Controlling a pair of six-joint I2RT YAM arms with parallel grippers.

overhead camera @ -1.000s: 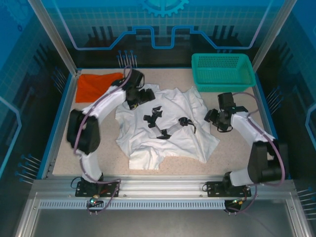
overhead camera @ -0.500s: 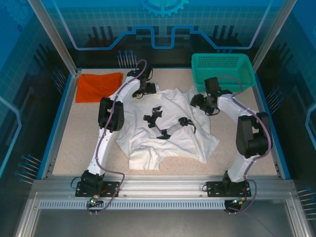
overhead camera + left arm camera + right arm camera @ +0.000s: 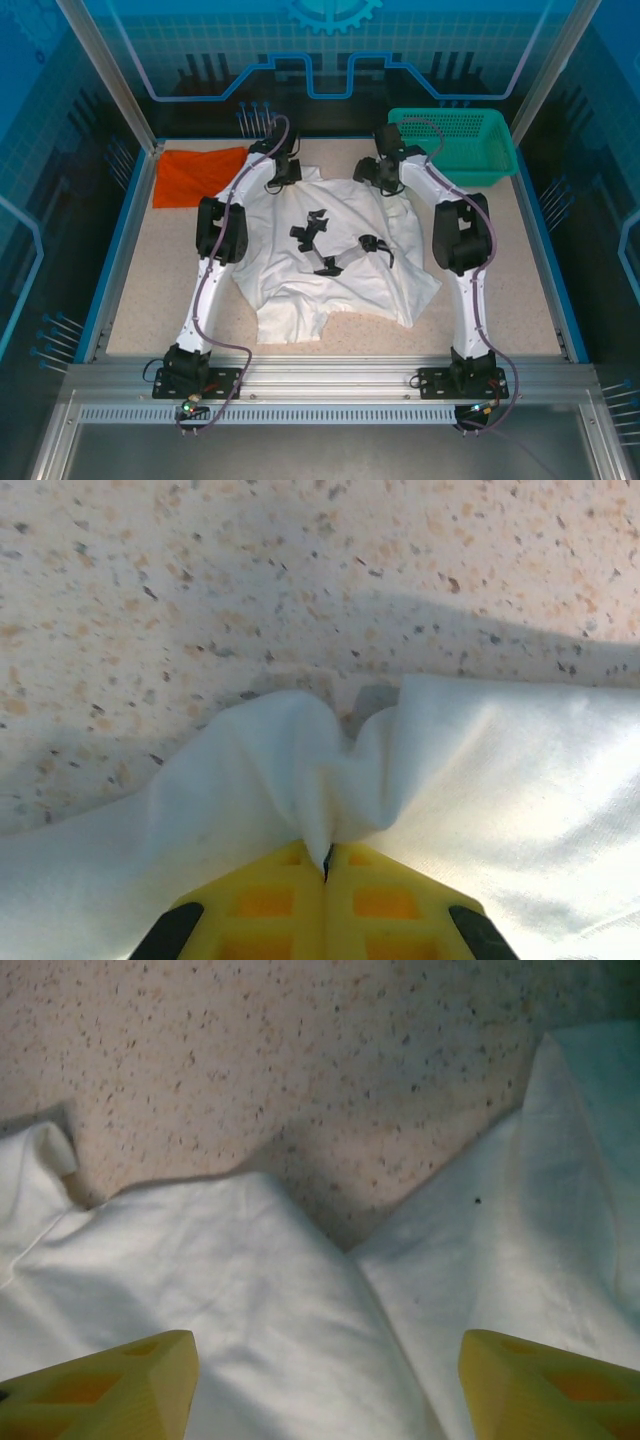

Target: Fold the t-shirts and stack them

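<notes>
Fabric is bunching between the jaws of the left gripper [image 3: 325,865], which are now pressing together on a fold at the far edge of the large white cloth t-shirt with the small black printed graphic [image 3: 330,240]. A second ago those jaws were standing wide, nearer the shirt's middle. The right gripper [image 3: 327,1365] has been swinging in from the shirt's right side and is now hovering at the same far edge. Its jaws are spread over the cloth beside a V-shaped notch and are pinching nothing yet.

This is suggesting a two-handed pick for the first fold that is only half made, with one side taken and the other waiting.

The white shirt is lying rumpled in the middle of the speckled beige surface [image 3: 150,290], between the arms. The plain orange-red t-shirt [image 3: 200,175] is lying flat at the far left corner, and the teal plastic mesh basket [image 3: 455,165] is sitting at the far right.

The white shirt's long axis is running roughly far to near, skewing toward the left arm's base at the near end. Which end is the collar I cannot tell.
</notes>
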